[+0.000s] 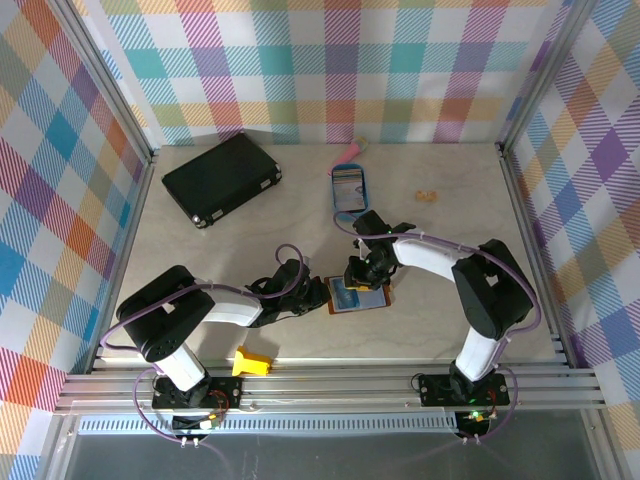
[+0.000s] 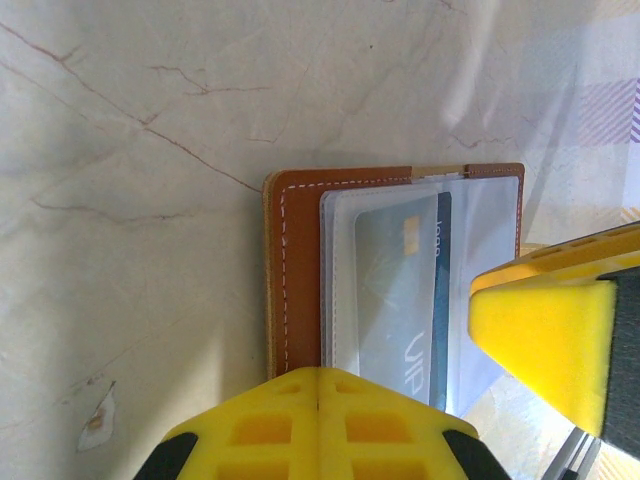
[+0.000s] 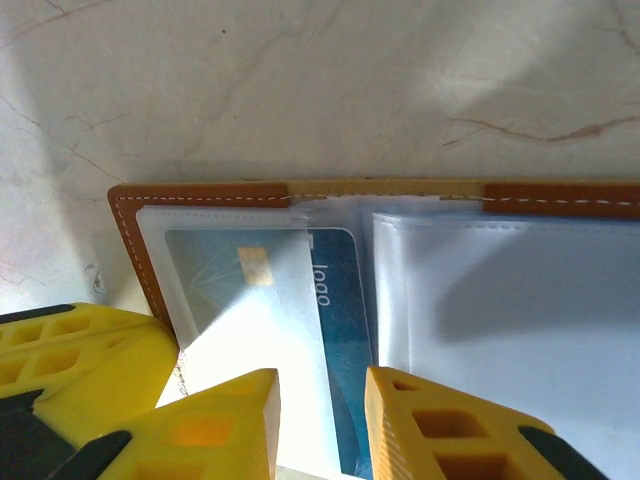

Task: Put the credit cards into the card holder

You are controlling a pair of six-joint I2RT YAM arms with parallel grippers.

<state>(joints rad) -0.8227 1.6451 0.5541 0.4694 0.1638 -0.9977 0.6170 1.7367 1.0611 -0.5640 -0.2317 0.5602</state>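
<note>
The card holder (image 1: pixel 380 305) lies open on the table, brown leather (image 2: pixel 300 260) with clear sleeves (image 3: pixel 500 300). A dark blue credit card (image 3: pixel 340 300) with a gold chip sits partway inside the left sleeve, and the left wrist view shows that card (image 2: pixel 400 290) too. My left gripper (image 1: pixel 318 296) is shut, with its tips (image 2: pixel 318 372) over the holder's brown edge. My right gripper (image 1: pixel 362 280) hovers over the card's protruding end, jaws slightly apart (image 3: pixel 322 400), with the card lying flat below the gap.
A blue oval tray (image 1: pixel 349 188) stands behind the holder, with a pink item (image 1: pixel 350 150) beyond it. A large black case (image 1: pixel 222 177) lies at the back left. A small tan block (image 1: pixel 428 196) is at the back right. A yellow plastic piece (image 1: pixel 252 361) rests near the front edge.
</note>
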